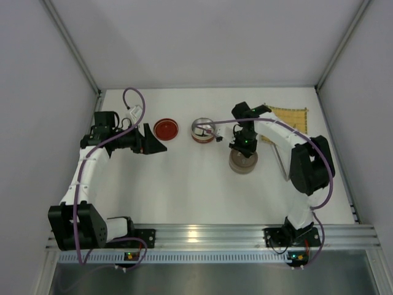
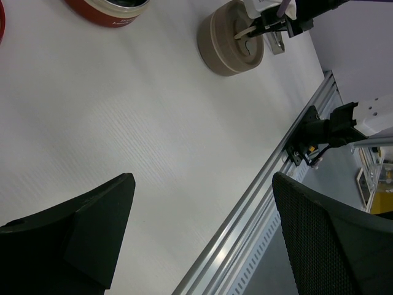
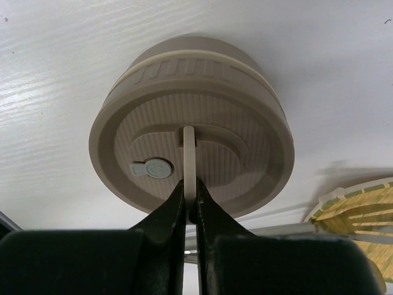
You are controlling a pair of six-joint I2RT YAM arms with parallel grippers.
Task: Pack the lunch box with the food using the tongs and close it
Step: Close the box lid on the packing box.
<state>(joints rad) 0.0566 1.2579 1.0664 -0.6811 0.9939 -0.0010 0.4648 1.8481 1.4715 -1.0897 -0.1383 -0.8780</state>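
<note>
1. Plainly, the right gripper [image 3: 190, 196] is pinched tight on the thin upright handle [image 3: 189, 153] of the beige lunch box [image 3: 184, 80], which sits lidded on the table [image 1: 196, 190].
2. The left gripper [image 1: 155, 141] hangs with its jaws spread wide, gripping nothing, just beside a red dish [image 1: 166, 129].
3. A red tin [image 1: 202, 139] stands between that dish and the beige box; I cannot make out its contents.
4. The tongs [image 1: 281, 161] lie right of the box, near the yellow mat [image 1: 290, 117].

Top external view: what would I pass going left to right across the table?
First the left gripper, red round dish, open round tin, beige lid pinched by the right gripper, yellow woven mat.
</note>
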